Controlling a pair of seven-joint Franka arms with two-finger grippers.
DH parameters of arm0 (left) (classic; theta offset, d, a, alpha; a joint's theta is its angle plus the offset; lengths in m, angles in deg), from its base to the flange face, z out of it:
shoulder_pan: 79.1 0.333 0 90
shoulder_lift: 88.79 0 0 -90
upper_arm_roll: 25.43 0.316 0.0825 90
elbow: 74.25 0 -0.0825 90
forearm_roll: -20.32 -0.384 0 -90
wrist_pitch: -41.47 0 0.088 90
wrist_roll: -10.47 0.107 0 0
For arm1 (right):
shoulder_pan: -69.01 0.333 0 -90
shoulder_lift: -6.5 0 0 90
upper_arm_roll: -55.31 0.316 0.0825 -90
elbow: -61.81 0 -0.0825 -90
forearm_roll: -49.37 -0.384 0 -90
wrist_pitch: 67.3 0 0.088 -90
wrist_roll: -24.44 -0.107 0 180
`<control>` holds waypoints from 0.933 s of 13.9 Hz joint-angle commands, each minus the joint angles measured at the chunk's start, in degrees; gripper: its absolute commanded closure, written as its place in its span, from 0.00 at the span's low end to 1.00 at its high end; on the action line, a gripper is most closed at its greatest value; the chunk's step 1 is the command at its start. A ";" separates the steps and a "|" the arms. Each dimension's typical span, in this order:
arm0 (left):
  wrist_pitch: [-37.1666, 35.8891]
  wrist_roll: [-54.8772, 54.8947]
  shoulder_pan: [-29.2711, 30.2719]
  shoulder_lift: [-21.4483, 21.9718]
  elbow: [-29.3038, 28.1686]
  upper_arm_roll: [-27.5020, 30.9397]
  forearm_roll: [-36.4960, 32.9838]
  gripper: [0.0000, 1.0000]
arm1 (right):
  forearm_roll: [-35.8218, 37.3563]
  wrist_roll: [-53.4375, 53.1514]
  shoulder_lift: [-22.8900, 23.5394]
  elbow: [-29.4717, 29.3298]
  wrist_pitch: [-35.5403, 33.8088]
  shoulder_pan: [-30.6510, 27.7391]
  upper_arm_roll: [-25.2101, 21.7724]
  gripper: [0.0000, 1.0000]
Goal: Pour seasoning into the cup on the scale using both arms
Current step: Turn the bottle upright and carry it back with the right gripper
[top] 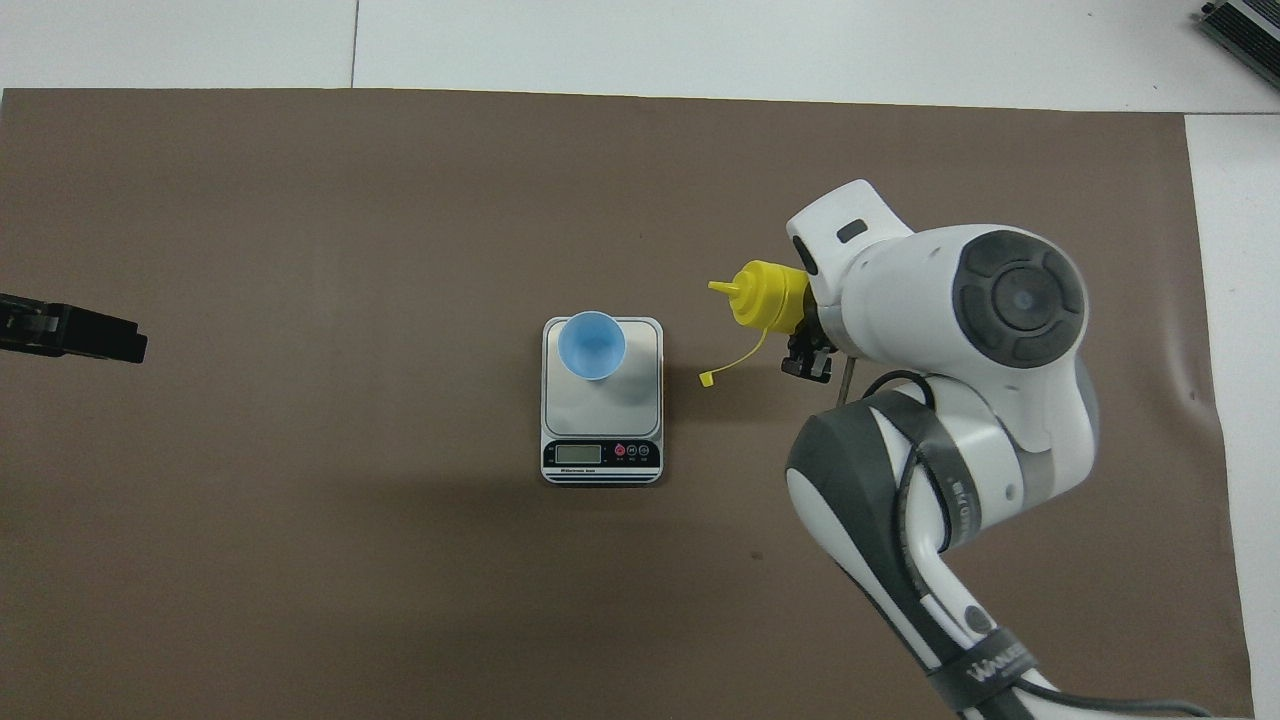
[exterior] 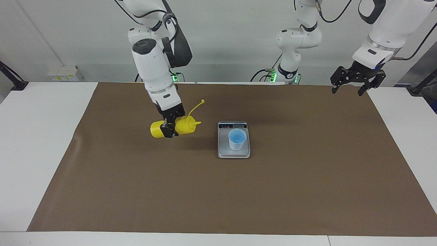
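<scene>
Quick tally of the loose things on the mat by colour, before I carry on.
Yellow: 1, the seasoning bottle, lying sideways in the right gripper above the mat
Light blue: 1, the cup on the scale
Silver-grey: 1, the scale
Total: 3

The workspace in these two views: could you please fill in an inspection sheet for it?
Surface: brown mat over a white table.
Job's things: cup upright on the scale; seasoning bottle held sideways above the mat, toward the right arm's end, nozzle toward the scale, cap hanging off.
Clutter: nothing seen.
Grippers: right tool shut on the bottle; left tool open, waiting.
Cables: black leads along both arms.
Surroundings: white wall.
</scene>
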 commanded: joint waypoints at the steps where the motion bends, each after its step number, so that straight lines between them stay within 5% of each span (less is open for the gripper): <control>1: -0.69 -0.22 0.66 0.50 -0.30 -0.25 0.64 0.00 | -10.84 11.85 -1.90 2.43 0.40 -5.41 0.75 1.00; 13: -0.69 -0.22 0.66 0.50 -0.30 -0.25 0.64 0.00 | -53.14 44.84 -3.13 14.64 -5.39 -24.05 0.66 1.00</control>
